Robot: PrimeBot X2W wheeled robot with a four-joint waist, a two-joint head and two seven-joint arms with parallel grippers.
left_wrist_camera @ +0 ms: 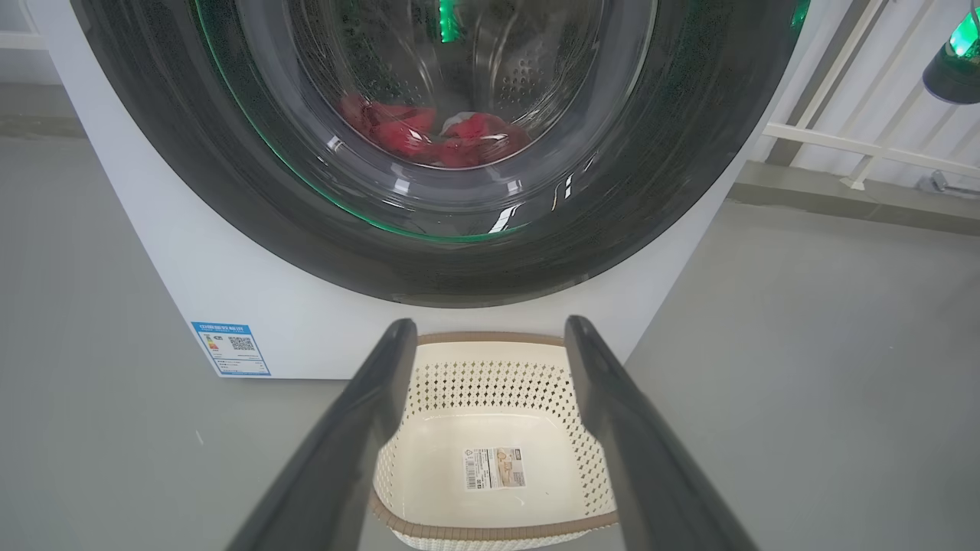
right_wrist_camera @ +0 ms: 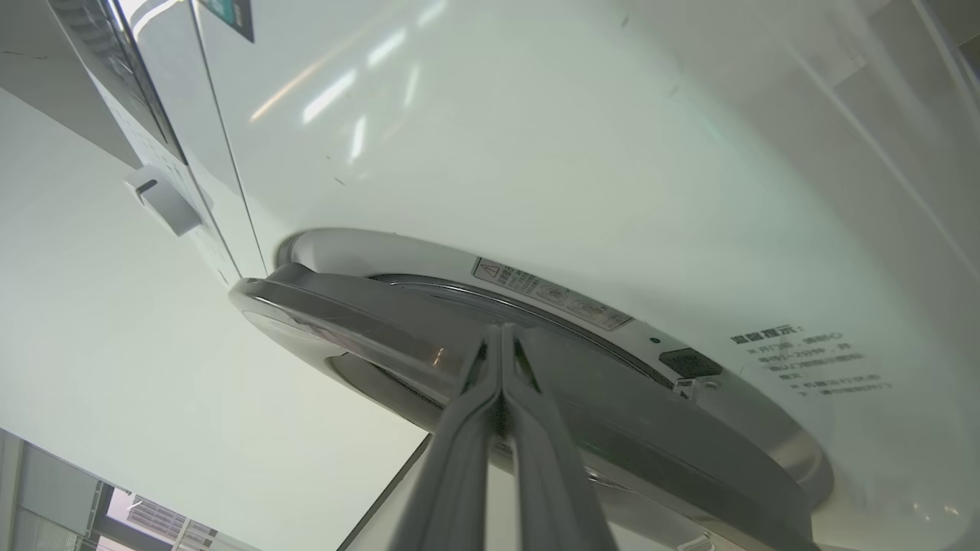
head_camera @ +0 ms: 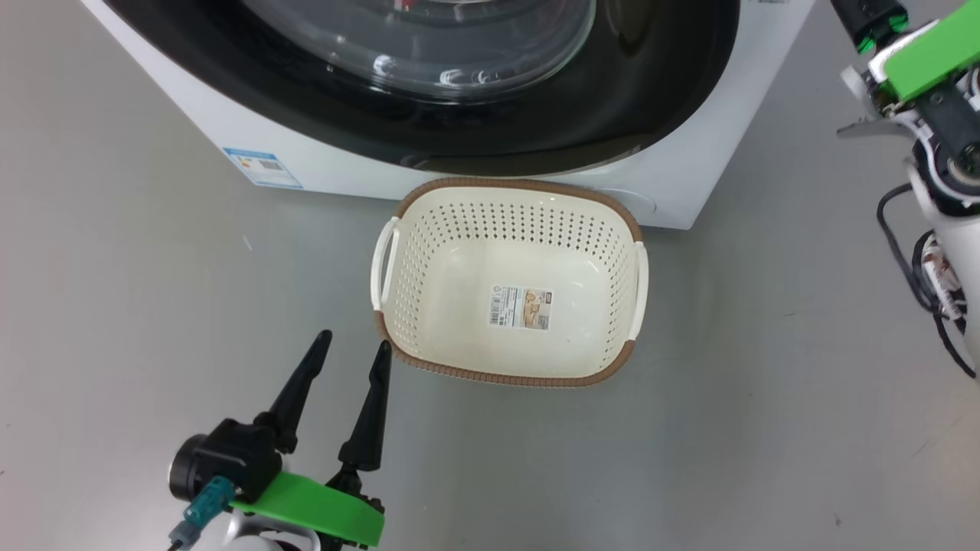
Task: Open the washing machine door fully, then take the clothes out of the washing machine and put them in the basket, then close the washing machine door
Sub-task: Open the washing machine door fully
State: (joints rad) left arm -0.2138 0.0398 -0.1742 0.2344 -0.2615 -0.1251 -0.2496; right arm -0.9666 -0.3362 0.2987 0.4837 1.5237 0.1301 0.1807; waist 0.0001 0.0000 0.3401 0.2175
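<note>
A smooth, matt grey floor [head_camera: 115, 306] lies under even light, marked by a few small pale and dark flecks. In the left wrist view a low grey kerb [left_wrist_camera: 842, 200] runs along the floor's far edge. Above the kerb, thin white rails [left_wrist_camera: 865, 145] stand against a pale ribbed wall [left_wrist_camera: 903, 84].

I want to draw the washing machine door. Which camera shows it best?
The left wrist view: the door faces the camera, with about the lower half of black rim and glass in view. The head view catches its lower part from above. The right wrist view shows its edge up close, just past the shut right hand.
</note>
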